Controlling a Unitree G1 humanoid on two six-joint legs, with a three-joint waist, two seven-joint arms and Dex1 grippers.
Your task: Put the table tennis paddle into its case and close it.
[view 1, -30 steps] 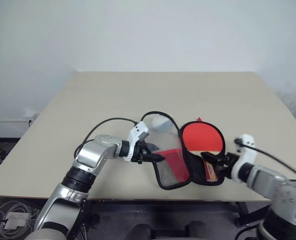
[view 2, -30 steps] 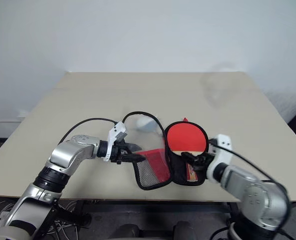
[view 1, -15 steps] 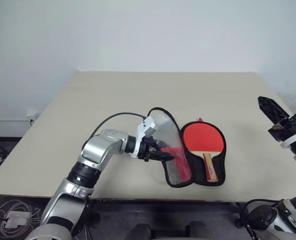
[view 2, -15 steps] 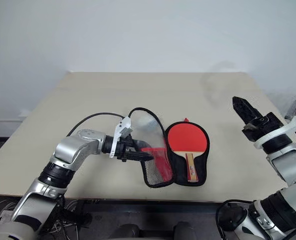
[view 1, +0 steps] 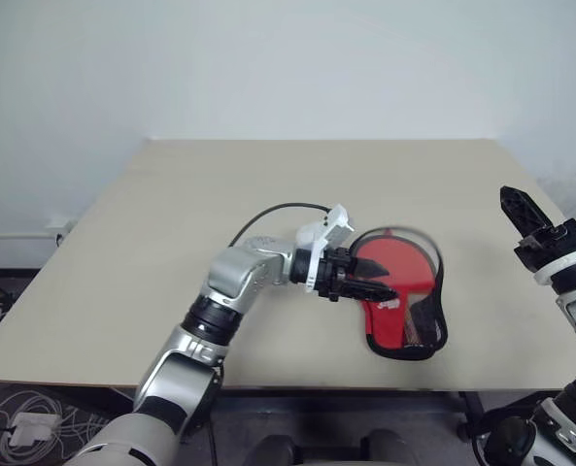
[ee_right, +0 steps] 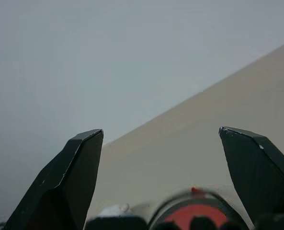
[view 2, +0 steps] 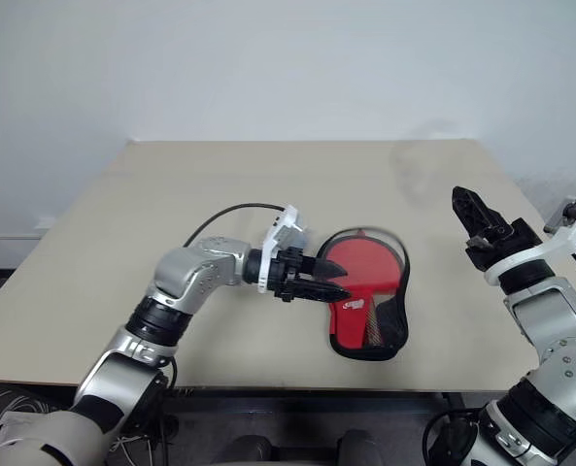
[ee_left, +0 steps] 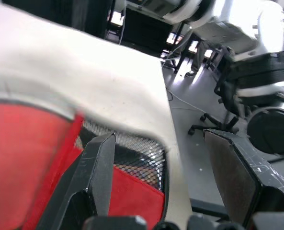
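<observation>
The red case [view 1: 381, 328] with black piping lies near the table's front edge, right of centre. Its flap with the black mesh and small white label [view 1: 386, 303] is tilted over the whole case. The table tennis paddle [view 1: 400, 260] lies inside; its red face and a bit of wooden handle [view 1: 411, 332] show through the mesh. My left gripper [view 1: 377, 289] is open, its fingertips [ee_left: 99, 163] pressed against the flap's outer side. My right gripper [view 1: 526, 211] is open and empty, raised well clear over the table's right edge.
The beige table [view 1: 171, 214] stretches bare behind the case; a whitish object lies just to the left of the case, mostly hidden behind my left gripper. A black cable [view 1: 268, 212] loops over my left wrist. The table's front edge [view 1: 268, 386] runs close below the case, and a white wall stands behind.
My left gripper swept right and pushed the flap from lying open on the table to tilted over the paddle. My right gripper left the paddle handle and rose to the right.
</observation>
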